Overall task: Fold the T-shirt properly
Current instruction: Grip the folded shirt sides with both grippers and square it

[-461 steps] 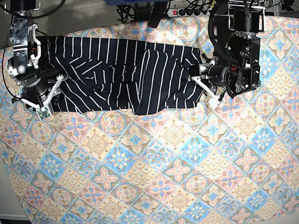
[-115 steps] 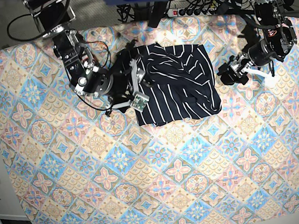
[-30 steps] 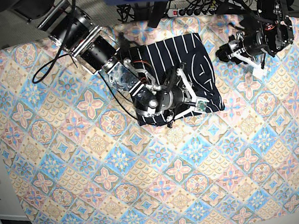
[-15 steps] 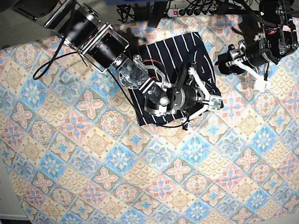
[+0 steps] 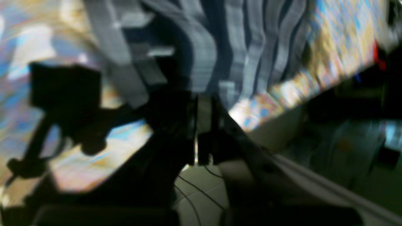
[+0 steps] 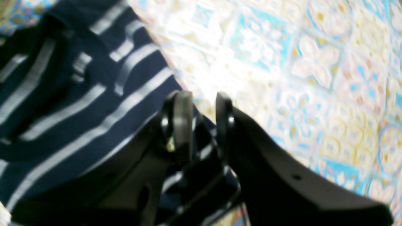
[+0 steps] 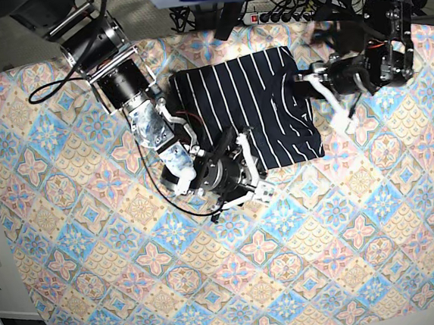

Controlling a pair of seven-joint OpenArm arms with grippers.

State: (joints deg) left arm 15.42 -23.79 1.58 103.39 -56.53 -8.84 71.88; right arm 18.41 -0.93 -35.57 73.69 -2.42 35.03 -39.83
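The T-shirt point(image 7: 250, 102), dark navy with thin white stripes, lies folded into a rough rectangle at the back middle of the tablecloth. My right gripper point(image 7: 250, 176) hovers just off its front-left corner. In the right wrist view this gripper point(image 6: 202, 108) stands open over the T-shirt's point(image 6: 78, 94) edge, with nothing between its fingers. My left gripper point(image 7: 315, 82) is at the shirt's right edge, shut. The left wrist view is blurred: the left gripper point(image 5: 204, 103) points at striped T-shirt cloth point(image 5: 220, 40), and I cannot tell whether any is pinched.
The pastel tile-patterned tablecloth point(image 7: 211, 269) covers the whole table. A power strip and cables point(image 7: 280, 16) lie behind the back edge. The right arm point(image 7: 136, 101) stretches diagonally from the back left across the cloth.
My right gripper has slid off the shirt toward the front left. The left arm has moved left to the shirt's right edge and its jaws have shut. The shirt lies flatter.
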